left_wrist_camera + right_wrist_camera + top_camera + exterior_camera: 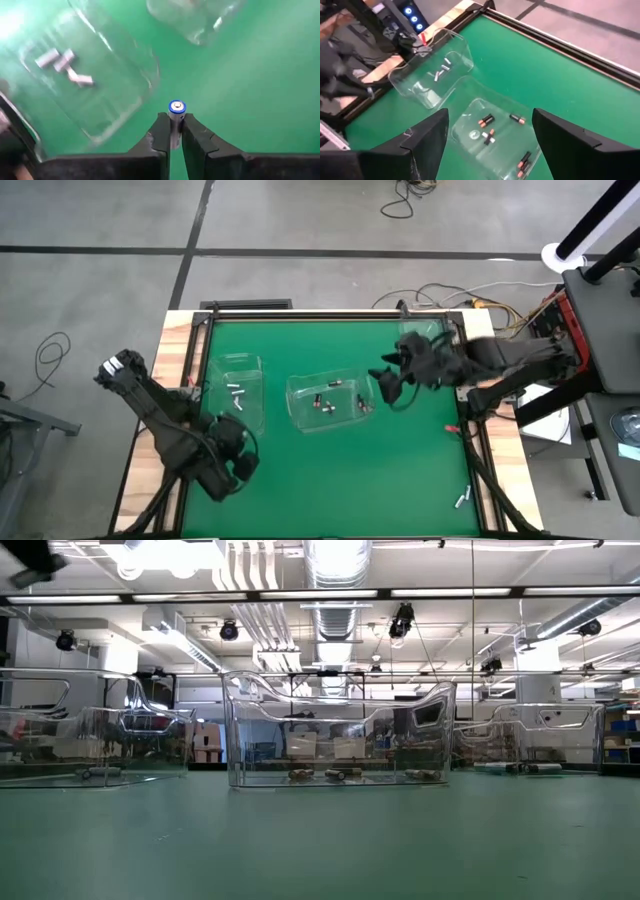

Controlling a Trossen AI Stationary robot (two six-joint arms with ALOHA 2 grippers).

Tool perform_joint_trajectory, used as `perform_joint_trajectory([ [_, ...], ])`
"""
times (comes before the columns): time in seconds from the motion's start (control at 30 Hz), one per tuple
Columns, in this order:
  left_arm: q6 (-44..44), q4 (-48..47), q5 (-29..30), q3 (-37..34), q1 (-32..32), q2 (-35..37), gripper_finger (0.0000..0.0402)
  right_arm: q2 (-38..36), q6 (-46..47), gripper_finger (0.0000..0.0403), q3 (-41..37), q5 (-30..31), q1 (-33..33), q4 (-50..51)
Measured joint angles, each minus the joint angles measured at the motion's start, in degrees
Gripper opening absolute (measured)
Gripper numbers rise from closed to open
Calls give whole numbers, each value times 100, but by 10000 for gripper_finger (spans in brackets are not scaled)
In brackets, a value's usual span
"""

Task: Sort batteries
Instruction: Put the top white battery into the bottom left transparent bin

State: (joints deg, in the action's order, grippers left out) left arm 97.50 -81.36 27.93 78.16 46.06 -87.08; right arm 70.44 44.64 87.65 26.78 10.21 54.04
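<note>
Batteries lie in the middle bin and the left bin; two more sit near the table's front right corner. The left gripper, near the front left corner, pinches one battery. The right gripper hangs over the middle bin, fingers wide apart.

Three bins stand in a row, batteries lying in the middle one.
</note>
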Motion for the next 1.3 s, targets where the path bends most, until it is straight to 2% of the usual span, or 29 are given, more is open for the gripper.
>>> perform_joint_trajectory([
  [0.13, -534, -369, 446, 183, -309, 196, 9, 111, 2, 270, -267, 1394, 516, 8],
  [0.2, -1029, -295, 407, 125, -551, 423, 9, 184, -286, 267, -283, 2001, 464, -23],
  [0.23, -1257, -271, 276, 65, -709, 541, 9, 189, -422, 266, -266, 2085, 365, -53],
  [0.47, -2554, -3, -369, -650, -1722, 1360, 9, 40, -559, 251, 25, 1629, -21, -93],
  [0.63, -3209, 293, -1074, -1627, -2662, 1772, 9, -77, -868, 243, 25, 1613, -24, -25],
  [0.7, -3642, 630, -1337, -2028, -3097, 1808, 9, -77, -875, 242, 25, 1379, -23, 33],
  [0.83, -4611, 1139, -1576, -2564, -3907, 1647, 9, 1, -1126, 247, 25, 765, -21, 381],
  [0.97, -5480, 1192, -1842, -2833, -4450, 1262, 9, 89, -1165, 253, 23, 436, -21, 847],
  [1.1, -6294, 1191, -1836, -2936, -4576, 872, 9, 75, -1098, 256, 23, 417, -21, 1356],
  [1.3, -8040, 1201, -1824, -2947, -4581, 395, 9, -61, -1411, 245, 23, 427, -25, 1636],
])
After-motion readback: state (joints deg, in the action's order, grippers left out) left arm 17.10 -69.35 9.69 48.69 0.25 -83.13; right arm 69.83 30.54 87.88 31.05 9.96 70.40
